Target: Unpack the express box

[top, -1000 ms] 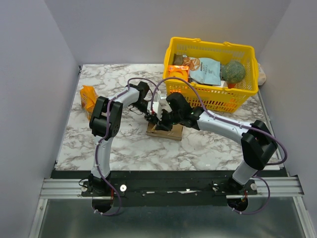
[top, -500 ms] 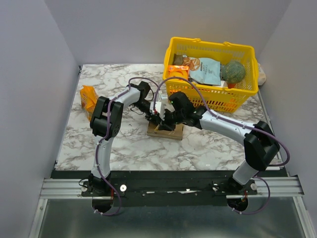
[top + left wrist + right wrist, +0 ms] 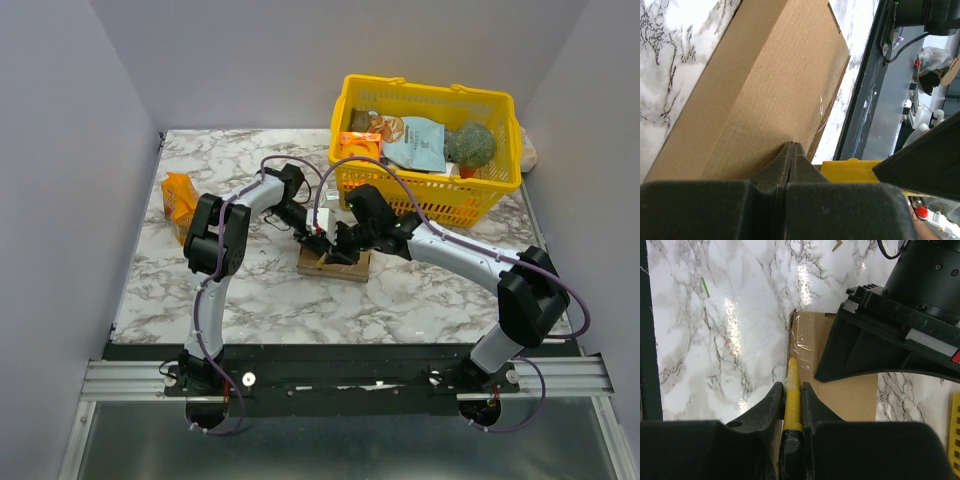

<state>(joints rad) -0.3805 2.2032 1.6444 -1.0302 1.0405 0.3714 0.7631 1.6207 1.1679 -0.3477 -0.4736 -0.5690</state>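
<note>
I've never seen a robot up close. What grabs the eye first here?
The left arm and right arm meet over a small brown cardboard box in the middle of the marble table. The right arm's jaws pinch a slim yellow tool, its tip at the box's taped edge. At far right, a bright yellow basket holds groceries; an orange packet lies far left.

the left claw (image 3: 791, 150) and right claw (image 3: 792, 387) crowd over the express box (image 3: 333, 265), the yellow basket (image 3: 440, 205) walls off its far side, the table (image 3: 260, 300) in front lies open
</note>
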